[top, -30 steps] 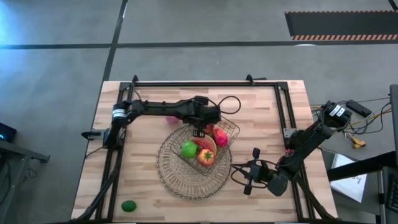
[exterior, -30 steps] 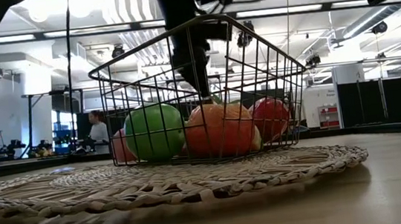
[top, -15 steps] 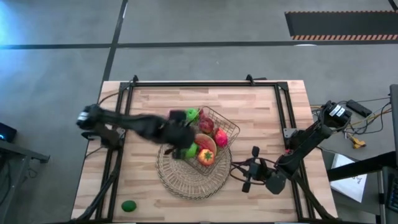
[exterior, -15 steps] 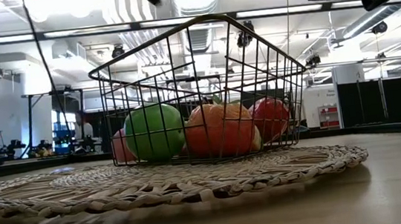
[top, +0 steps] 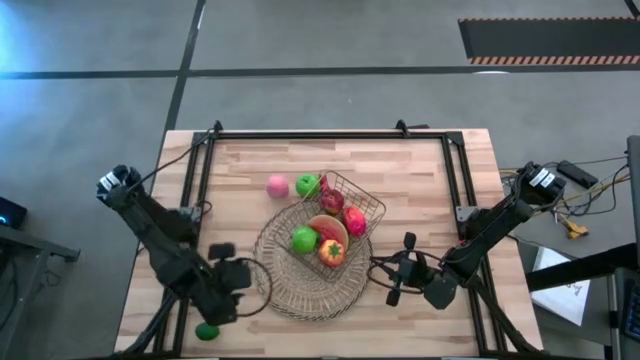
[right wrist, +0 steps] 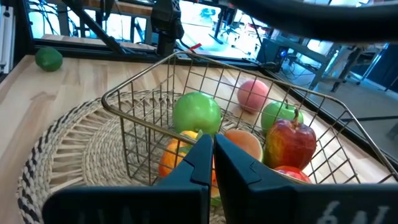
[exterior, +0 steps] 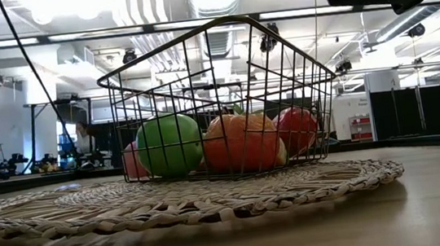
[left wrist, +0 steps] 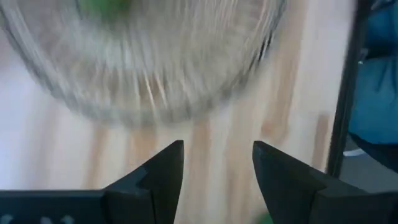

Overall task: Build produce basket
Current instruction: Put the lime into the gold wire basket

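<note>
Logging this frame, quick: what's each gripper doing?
Left gripper: open, empty.
Right gripper: shut, holding nothing.

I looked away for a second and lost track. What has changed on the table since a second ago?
The left arm has swung away from above the basket to the near left of the table; its gripper, fingers open and empty, now is well above the table, off to one side of the lime. The basket, its fruit, the pink peach and green apple outside it, the mat and the right gripper stayed put.
</note>
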Available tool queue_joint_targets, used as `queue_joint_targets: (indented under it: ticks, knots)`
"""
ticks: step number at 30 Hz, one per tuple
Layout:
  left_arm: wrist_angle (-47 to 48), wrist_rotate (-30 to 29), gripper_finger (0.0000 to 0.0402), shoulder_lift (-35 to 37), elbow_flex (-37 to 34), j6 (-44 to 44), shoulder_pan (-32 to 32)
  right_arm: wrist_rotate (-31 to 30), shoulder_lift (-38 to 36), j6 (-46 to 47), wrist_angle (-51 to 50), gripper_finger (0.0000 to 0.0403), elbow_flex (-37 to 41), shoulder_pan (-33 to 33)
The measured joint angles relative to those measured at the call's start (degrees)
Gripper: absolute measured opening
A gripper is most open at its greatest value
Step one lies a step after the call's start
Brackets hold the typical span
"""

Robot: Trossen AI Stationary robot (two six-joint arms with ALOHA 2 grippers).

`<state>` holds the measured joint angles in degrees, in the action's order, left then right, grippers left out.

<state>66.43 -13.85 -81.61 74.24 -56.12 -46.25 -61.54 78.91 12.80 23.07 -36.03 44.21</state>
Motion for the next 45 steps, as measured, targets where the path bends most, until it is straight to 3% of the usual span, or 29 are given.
queue_joint_targets:
  ticks: [6,13,20,24,34,45]
  knots:
    - [-1.2,10.3,0.0176,-0.8,-9.6,-19.9,-4.8,0.0,0.0,-2.5,0.0,0.0009,0.0,0.0]
    - [-5.1,25.7,0.0212,-1.7,-16.6,-24.6,-5.2,0.0,0.0,-5.1,0.0,0.0009,0.0,0.0]
    - [-13.1,27.5,0.0292,-1.7,-16.3,-24.4,-5.4,0.0,0.0,-6.4,0.0,0.0009,0.0,0.0]
    - [-16.9,27.6,0.0319,-3.0,-16.5,-23.5,-7.2,0.0,0.0,-6.5,0.0,0.0009,0.0,0.0]
    - [-21.0,36.0,0.0324,-11.5,-15.6,-21.0,-11.0,0.0,0.0,-7.1,0.0,0.0009,0.0,-0.1]
    - [-21.8,37.0,0.0323,-20.6,-15.2,-13.4,-10.6,0.0,0.0,-6.9,0.0,0.0009,0.1,0.0]
